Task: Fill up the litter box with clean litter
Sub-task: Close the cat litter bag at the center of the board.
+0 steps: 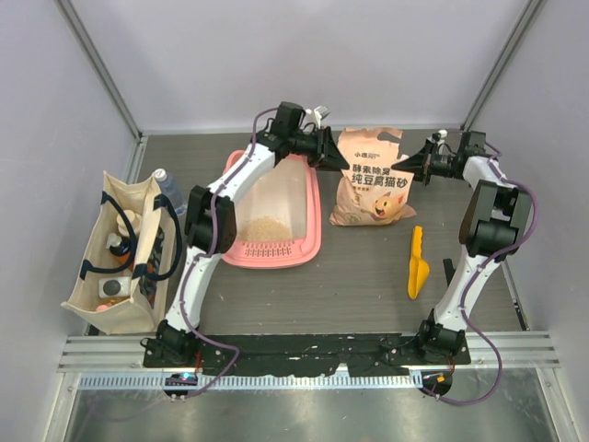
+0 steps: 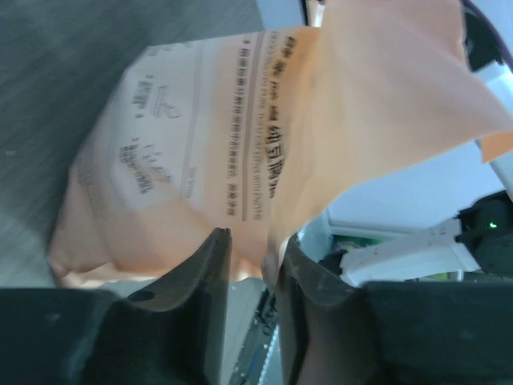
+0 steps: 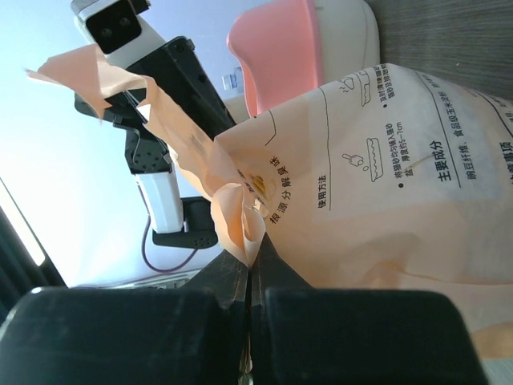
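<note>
Litter box, clean litter inside.

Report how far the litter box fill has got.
Done: a patch of clean litter already lies in the litter box, near its grille end; much of the whitish floor is bare. In hand: the left gripper lets go and the right gripper pinches a side edge of the litter bag, which stands beside the box. Left: tipping more in. The scoop lies unused.
</note>
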Robot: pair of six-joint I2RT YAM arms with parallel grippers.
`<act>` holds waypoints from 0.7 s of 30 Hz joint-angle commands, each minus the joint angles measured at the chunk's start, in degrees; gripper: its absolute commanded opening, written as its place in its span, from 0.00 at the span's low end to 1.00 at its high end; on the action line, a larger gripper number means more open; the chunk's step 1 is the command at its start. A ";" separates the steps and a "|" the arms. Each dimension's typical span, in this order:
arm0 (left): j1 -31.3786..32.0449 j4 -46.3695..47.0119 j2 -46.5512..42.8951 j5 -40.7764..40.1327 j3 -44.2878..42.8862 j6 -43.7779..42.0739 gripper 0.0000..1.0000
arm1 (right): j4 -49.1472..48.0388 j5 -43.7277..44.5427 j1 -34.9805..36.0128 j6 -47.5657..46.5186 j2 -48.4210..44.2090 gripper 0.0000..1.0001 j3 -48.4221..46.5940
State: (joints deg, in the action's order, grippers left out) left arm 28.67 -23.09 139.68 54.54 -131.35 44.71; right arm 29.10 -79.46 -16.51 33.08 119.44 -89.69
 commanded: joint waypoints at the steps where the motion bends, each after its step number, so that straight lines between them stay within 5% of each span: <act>1: -2.83 -3.54 -0.11 -8.74 -2.94 -0.85 0.40 | -3.53 -8.78 -2.39 6.65 -7.11 0.01 -0.40; 7: -4.49 0.24 -3.88 -11.21 -4.53 -8.99 0.71 | -0.20 -8.69 -0.63 3.93 -5.89 0.01 -1.18; 10: -6.16 1.12 -8.01 -11.13 -3.74 -13.40 0.71 | 8.42 -8.69 -0.63 -0.99 -4.83 0.02 -3.91; 15: -4.59 -0.02 -15.48 -13.22 1.96 -35.79 0.74 | 8.34 -8.69 -0.71 -0.47 -5.27 0.01 -3.91; 17: -1.70 -3.95 -18.03 -14.02 3.55 -45.19 0.87 | 9.38 -8.69 -0.71 -1.00 -5.53 0.01 -3.65; 18: -0.38 -4.50 -19.34 -17.16 5.82 -55.50 0.88 | 9.83 -8.69 -0.54 -1.00 -5.62 0.01 -3.39; 21: 4.02 2.67 -26.89 -17.80 17.81 -68.65 0.89 | 10.71 -8.61 -0.19 -0.91 -5.62 0.02 -2.51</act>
State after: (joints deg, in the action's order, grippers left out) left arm 25.23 -25.10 123.00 39.16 -124.64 3.36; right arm 35.90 -78.28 -17.08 30.33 118.74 -89.78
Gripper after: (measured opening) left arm 0.886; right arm 0.042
